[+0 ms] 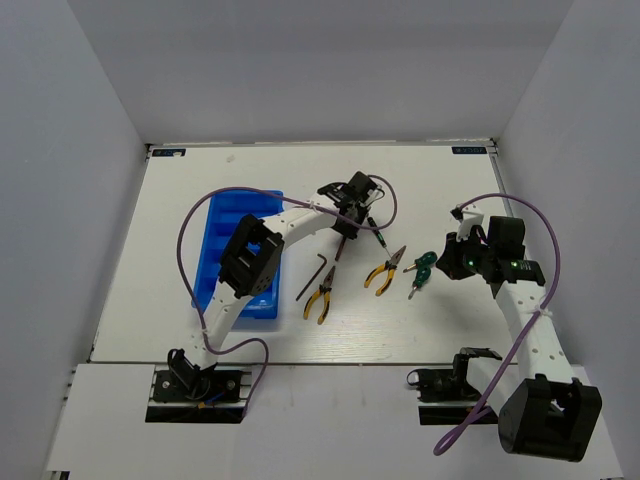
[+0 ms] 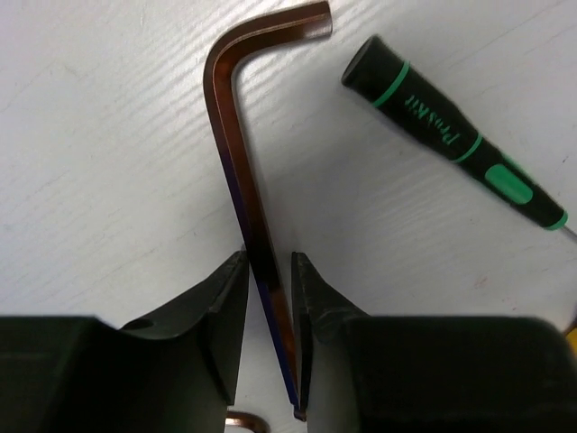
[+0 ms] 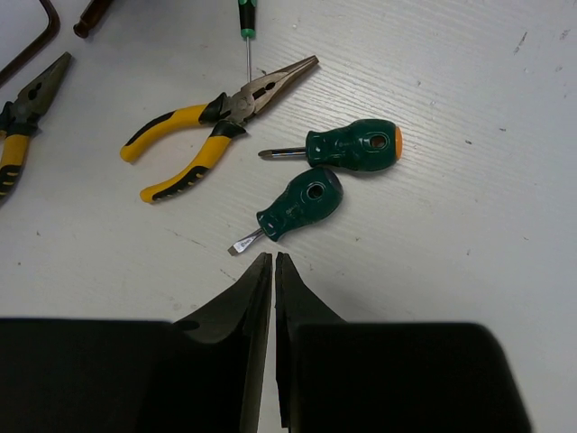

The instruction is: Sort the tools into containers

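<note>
My left gripper (image 1: 345, 222) (image 2: 270, 262) is low over the table, jaws narrowly open and straddling the long shaft of a dark coppery L-shaped hex key (image 2: 236, 135) (image 1: 341, 247). A thin green-and-black screwdriver (image 2: 442, 140) lies just right of it. A second hex key (image 1: 311, 272) and yellow-handled pliers (image 1: 320, 296) lie nearer the blue compartment bin (image 1: 225, 215). My right gripper (image 1: 447, 262) (image 3: 273, 262) is shut and empty, just short of two stubby green screwdrivers (image 3: 302, 206) (image 3: 356, 147). The other pliers (image 3: 203, 126) lie beyond them.
Purple cables (image 1: 200, 215) loop over both arms. The left arm's elbow (image 1: 252, 262) hangs over the bin's near half. White walls close in the table on three sides. The first pliers also show at the left edge of the right wrist view (image 3: 18, 126).
</note>
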### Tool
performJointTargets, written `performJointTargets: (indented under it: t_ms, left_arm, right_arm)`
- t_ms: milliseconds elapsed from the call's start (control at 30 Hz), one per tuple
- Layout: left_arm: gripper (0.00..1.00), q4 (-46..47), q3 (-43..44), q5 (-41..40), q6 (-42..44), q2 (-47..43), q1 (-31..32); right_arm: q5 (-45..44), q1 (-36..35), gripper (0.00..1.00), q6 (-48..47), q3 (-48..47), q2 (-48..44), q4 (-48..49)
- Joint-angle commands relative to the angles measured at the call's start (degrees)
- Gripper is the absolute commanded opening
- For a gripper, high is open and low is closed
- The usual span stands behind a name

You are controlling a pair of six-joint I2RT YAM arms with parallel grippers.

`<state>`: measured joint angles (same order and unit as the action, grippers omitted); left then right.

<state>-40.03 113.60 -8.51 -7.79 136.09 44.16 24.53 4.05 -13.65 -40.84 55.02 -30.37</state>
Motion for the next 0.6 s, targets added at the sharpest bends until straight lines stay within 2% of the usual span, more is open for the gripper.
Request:
performJointTargets:
  t_ms: [0,133,233,267,333,467,500,533,567]
  left_arm:
    - [0.36,-4.8,3.2,-0.4,-0.4,2.9,0.1]
    - [0.31,-8.1,3.2,0.2,0.2,4.0,0.1]
    - [0.18,-8.7,1.3,0.2,0.2,4.0,0.1]
    - [0.09,-8.7,1.3,-0.4,0.8,3.4,0.1]
    - [0.0,-8.7,-0.7,-1.1,0.8,2.9,0.1]
    - [0.0,-4.7,-5.8,-3.1,1.3,-2.7,-0.4]
    - [0.0,-3.7,-6.5,-3.1,1.3,-4.3,-0.4]
    - [0.0,-2.4,-7.1,-3.7,1.3,-6.0,-0.9]
    - [0.0,-0.2,-7.1,-3.7,1.3,-7.6,-0.9]
  right_arm:
    - [-0.3,0.1,0.12,0.2,-2.5,-1.5,0.0]
    - [-0.4,0.1,0.12,0.1,-2.3,-1.8,0.2]
    - [-0.4,0.1,0.12,0.2,-2.3,-1.9,0.3]
    - [-0.4,0.1,0.12,0.2,-2.3,-2.0,0.3]
    - [-0.3,0.0,0.12,0.2,-2.2,-2.2,0.4]
    - [-0.3,0.1,0.12,0.2,-2.3,-2.6,0.4]
    - [-0.1,0.2,0.22,0.3,-2.2,-2.6,0.5]
    - [0.0,0.1,0.52,0.2,-2.3,-2.4,0.3]
    - [0.1,0.2,0.67,0.2,-2.3,-2.6,0.3]
